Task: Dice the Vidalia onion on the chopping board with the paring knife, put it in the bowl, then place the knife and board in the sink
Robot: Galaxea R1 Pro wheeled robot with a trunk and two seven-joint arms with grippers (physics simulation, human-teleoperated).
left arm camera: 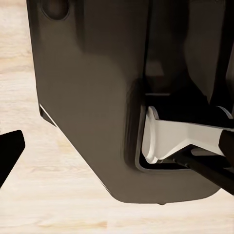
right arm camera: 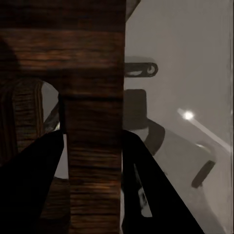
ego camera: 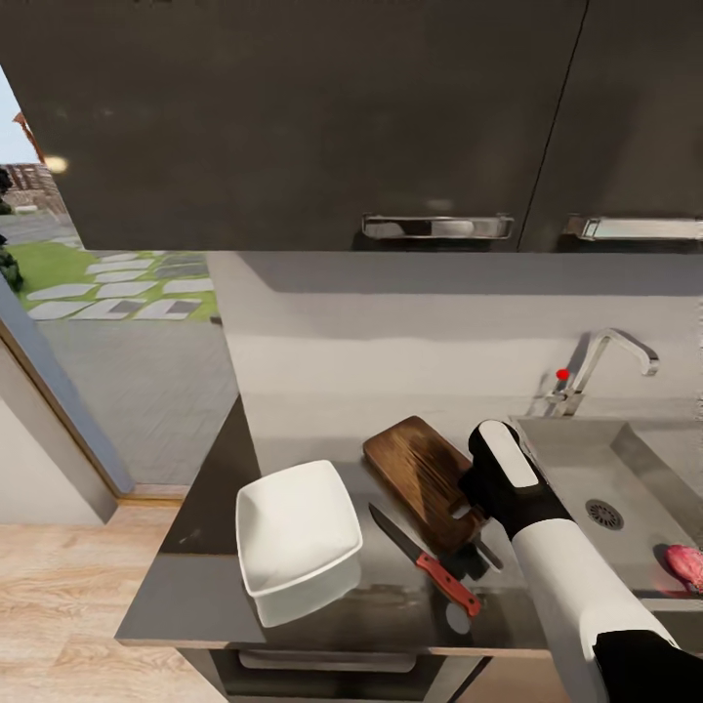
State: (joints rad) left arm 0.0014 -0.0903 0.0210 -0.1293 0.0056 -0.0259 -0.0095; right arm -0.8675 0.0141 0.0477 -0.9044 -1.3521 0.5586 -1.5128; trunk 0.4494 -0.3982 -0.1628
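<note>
The dark brown chopping board [ego camera: 418, 475] lies aslant on the grey countertop [ego camera: 195, 576], just left of the sink [ego camera: 571, 459]. My right gripper [ego camera: 476, 549] is shut on the board's handle end; in the right wrist view its dark fingers [right arm camera: 34, 190] clamp the wooden strip [right arm camera: 92, 122] beside the handle slot. The paring knife [ego camera: 431, 565], red handle toward me, rests beside the board, next to the white square bowl [ego camera: 293, 527]. A pinkish-red onion [ego camera: 686, 568] sits in the sink basin at its near right. One dark fingertip [left arm camera: 9, 152] of my left gripper hangs over the wooden floor.
Black upper cabinets with chrome handles [ego camera: 437, 227] hang above the counter. The angular tap [ego camera: 613, 361] and its red knob [ego camera: 562, 373] stand behind the basin, whose drain [ego camera: 603, 514] is near the middle. The countertop ends at the left, with wooden floor [ego camera: 59, 605] below. My own dark base [left arm camera: 97, 107] appears in the left wrist view.
</note>
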